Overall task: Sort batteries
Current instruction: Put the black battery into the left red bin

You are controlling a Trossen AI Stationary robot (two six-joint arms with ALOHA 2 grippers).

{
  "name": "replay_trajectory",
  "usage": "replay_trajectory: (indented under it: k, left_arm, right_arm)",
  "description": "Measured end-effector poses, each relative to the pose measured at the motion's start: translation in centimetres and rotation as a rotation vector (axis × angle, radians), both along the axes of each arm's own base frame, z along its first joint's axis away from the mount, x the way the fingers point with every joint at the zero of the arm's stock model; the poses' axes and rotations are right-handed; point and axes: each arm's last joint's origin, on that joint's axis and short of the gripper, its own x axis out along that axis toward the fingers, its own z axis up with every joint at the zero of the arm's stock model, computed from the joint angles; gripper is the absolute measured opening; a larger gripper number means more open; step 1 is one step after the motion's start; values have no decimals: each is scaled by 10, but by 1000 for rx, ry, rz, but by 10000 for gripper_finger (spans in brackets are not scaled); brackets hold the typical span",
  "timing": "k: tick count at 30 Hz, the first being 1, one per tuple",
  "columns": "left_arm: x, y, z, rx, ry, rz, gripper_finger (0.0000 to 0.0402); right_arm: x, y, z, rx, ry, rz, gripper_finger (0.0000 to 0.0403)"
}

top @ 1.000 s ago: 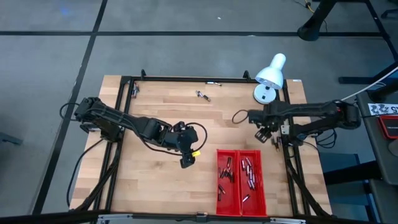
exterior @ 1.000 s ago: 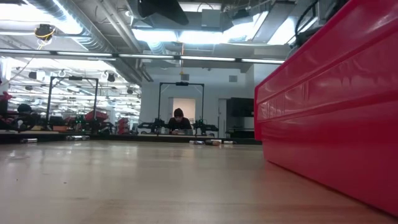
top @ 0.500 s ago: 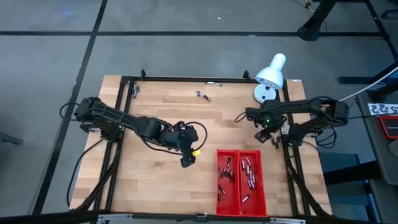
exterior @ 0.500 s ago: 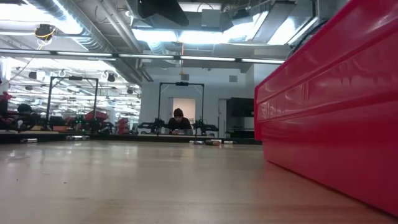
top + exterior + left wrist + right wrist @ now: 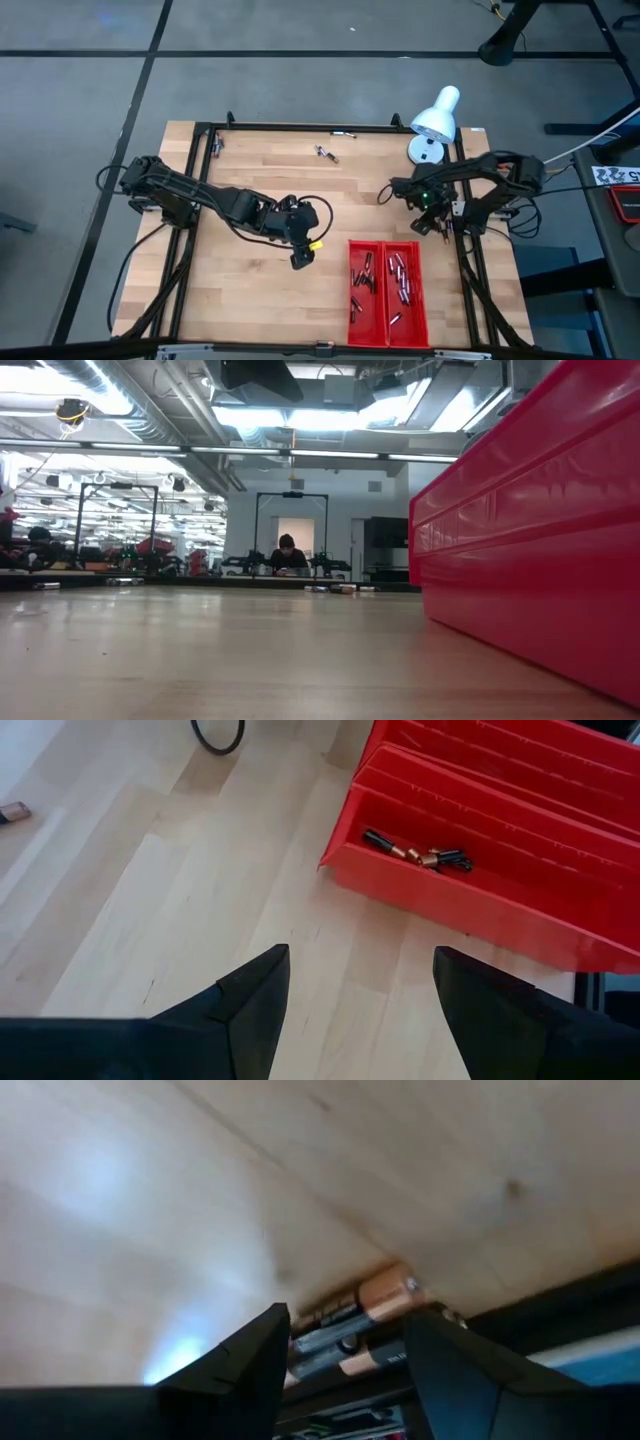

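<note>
Two copper-ended batteries (image 5: pixel 350 1323) lie side by side on the wood against the dark frame at the table's right edge. My right gripper (image 5: pixel 348 1320) is tipped down right over them, open, with one finger on each side; in the high view it is (image 5: pixel 427 218) below the lamp. Whether it touches them I cannot tell. My left gripper (image 5: pixel 300 258) hangs open over bare wood left of the red tray (image 5: pixel 387 335). More batteries (image 5: pixel 362 285) lie in both tray compartments, and some batteries (image 5: pixel 418 854) show in the left wrist view.
A white desk lamp (image 5: pixel 435 120) stands at the far right corner, with a black cable loop (image 5: pixel 383 188) beside it. Loose batteries (image 5: pixel 325 153) lie near the far edge. The red tray's wall (image 5: pixel 530 540) fills the low view's right; a person (image 5: pixel 287 555) sits far behind the table.
My right arm has folded, its elbow rising toward the far edge, and its gripper has tipped down and shifted slightly toward the near edge. The left arm has kept still.
</note>
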Motion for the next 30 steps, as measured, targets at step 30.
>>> replay_trajectory:
  k: [30]
  left_arm:
    - [0, 2, 0, 7, 5, -1, 237]
  right_arm:
    - [26, -8, 18, -45, -217, -38, 40]
